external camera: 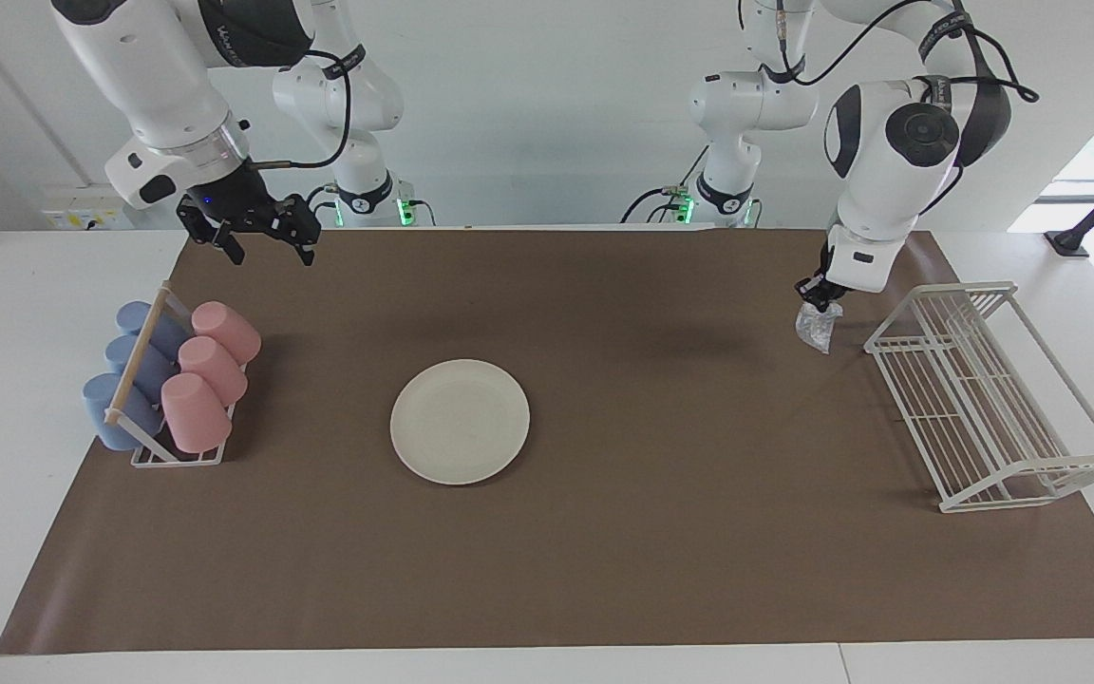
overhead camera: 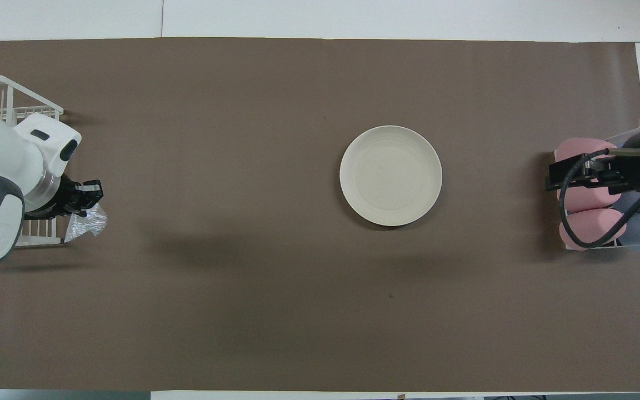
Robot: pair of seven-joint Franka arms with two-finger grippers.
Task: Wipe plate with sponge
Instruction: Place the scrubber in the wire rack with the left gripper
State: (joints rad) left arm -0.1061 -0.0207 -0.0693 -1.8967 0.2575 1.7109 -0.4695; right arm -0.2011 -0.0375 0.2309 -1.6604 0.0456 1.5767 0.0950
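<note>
The cream-white plate (external camera: pixel 460 421) lies flat on the brown mat near the middle of the table; it also shows in the overhead view (overhead camera: pixel 390 175). My left gripper (external camera: pixel 818 302) is shut on the top of the silvery-grey sponge (external camera: pixel 815 328), which hangs from it over the mat beside the wire rack, toward the left arm's end. In the overhead view the left gripper (overhead camera: pixel 88 203) covers part of the sponge (overhead camera: pixel 88 223). My right gripper (external camera: pixel 270 252) is open and empty, raised over the mat near the cup rack; it also shows in the overhead view (overhead camera: pixel 551 175).
A white wire dish rack (external camera: pixel 984 399) stands at the left arm's end of the mat. A small rack (external camera: pixel 177 458) with pink cups (external camera: pixel 210 366) and blue cups (external camera: pixel 129 375) stands at the right arm's end. The brown mat (external camera: pixel 604 551) covers the table.
</note>
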